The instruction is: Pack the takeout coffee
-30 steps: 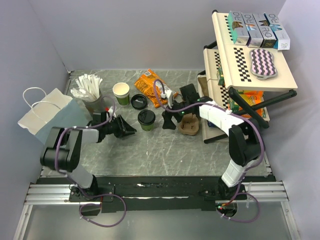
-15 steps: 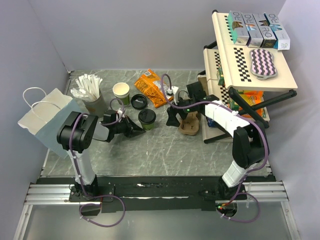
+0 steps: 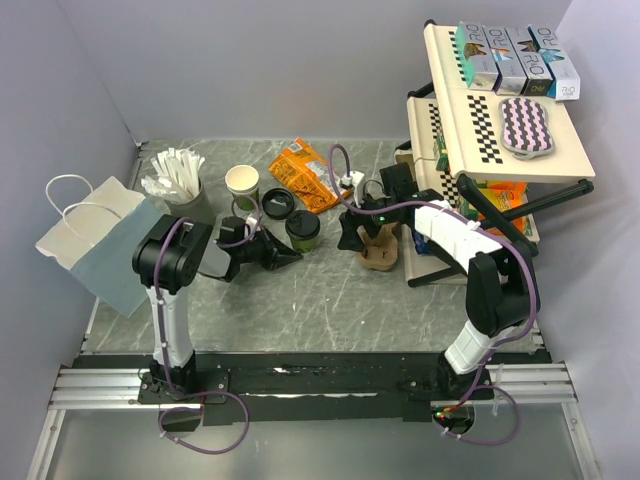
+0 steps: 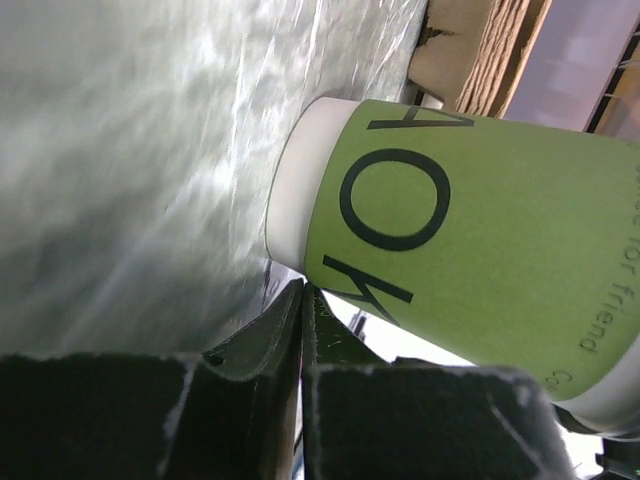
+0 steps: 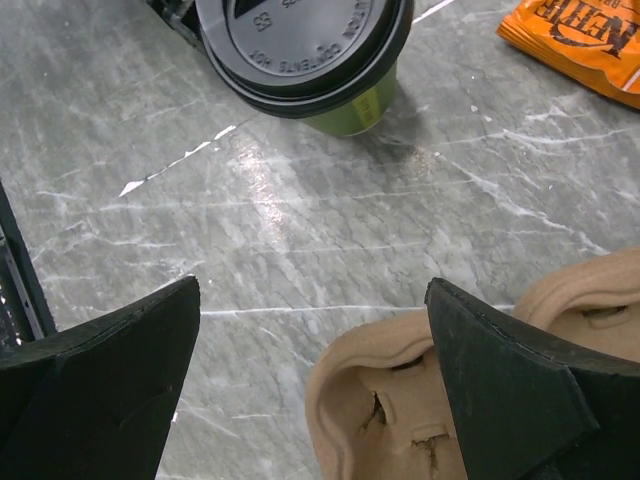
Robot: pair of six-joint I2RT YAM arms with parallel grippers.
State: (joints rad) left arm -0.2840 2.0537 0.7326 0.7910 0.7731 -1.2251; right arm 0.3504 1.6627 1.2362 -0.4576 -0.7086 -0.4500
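Observation:
The takeout coffee (image 3: 302, 228), a green-banded paper cup with a black lid, stands upright in the middle of the marble table. In the left wrist view its green side (image 4: 450, 240) fills much of the right half. My left gripper (image 3: 291, 258) lies low on the table just near-left of the cup's base. Its jaws are pressed together with nothing between them (image 4: 302, 292). My right gripper (image 3: 358, 234) hovers open over the left end of the brown pulp cup carrier (image 3: 381, 251), to the right of the coffee. The right wrist view shows the coffee lid (image 5: 300, 40) ahead and the carrier (image 5: 420, 400) under the right finger.
A lidless white-and-green cup (image 3: 242, 184), a loose black lid (image 3: 277, 203) and a grey cup of white sticks (image 3: 180, 186) stand at the back left. A paper bag (image 3: 95, 235) lies at the far left. Behind are an orange snack bag (image 3: 304, 175) and a checkered shelf rack (image 3: 490, 140) on the right.
My left gripper has shut and slid right up to the coffee's base. The coffee has shifted slightly right and back. My right gripper moved a little right over the carrier.

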